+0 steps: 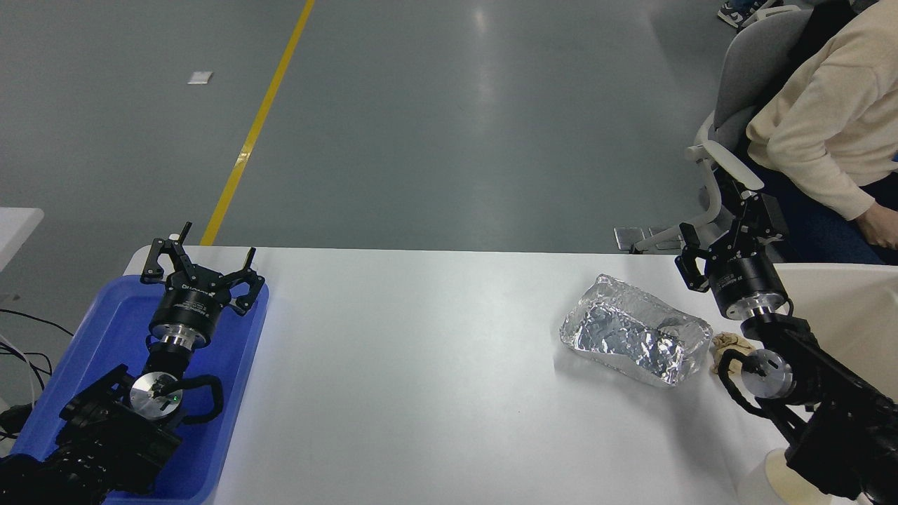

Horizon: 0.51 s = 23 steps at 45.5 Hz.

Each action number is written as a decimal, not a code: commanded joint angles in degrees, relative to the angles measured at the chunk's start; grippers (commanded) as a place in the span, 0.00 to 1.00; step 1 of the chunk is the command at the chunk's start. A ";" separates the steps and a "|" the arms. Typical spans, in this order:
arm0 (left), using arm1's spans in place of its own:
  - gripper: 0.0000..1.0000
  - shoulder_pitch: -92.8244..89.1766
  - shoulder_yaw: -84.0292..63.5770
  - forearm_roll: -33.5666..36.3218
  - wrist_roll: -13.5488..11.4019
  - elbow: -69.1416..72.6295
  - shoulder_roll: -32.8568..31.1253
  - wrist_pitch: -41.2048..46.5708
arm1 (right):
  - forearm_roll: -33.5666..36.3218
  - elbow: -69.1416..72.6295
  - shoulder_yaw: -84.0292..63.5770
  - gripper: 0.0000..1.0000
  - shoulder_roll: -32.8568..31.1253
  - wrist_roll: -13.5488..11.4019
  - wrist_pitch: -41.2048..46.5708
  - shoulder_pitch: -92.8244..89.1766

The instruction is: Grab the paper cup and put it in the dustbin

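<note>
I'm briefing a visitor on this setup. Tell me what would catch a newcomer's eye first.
The crinkled silver foil tray stands out, lying on the white table toward the right. At the far left a bright blue tray sits under the left claw, which is open. The right claw hangs at the table's far right edge, near a seated person in a cream sweater.

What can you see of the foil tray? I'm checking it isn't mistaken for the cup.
The foil tray is a crinkled, shiny silver container, roughly rectangular with rounded corners and raised, dented walls. It looks like thin aluminium foil, empty as far as can be seen. It rests on the white table, turned diagonally, right of centre. A crumpled tan paper wad lies against its right end. The right tool hangs beyond it, not touching.
</note>
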 commanded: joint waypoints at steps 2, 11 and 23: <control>1.00 0.00 0.00 0.01 -0.01 -0.01 -0.01 0.00 | 1.14 -0.27 -0.27 1.00 0.14 -1.54 0.28 0.48; 1.00 0.00 0.00 0.01 -0.01 -0.01 -0.01 0.00 | 3.34 -0.27 -0.19 1.00 0.14 -2.77 0.36 1.09; 1.00 0.00 0.00 0.01 -0.01 -0.01 -0.01 0.00 | 3.34 0.17 -0.18 1.00 -0.30 -2.69 0.28 0.74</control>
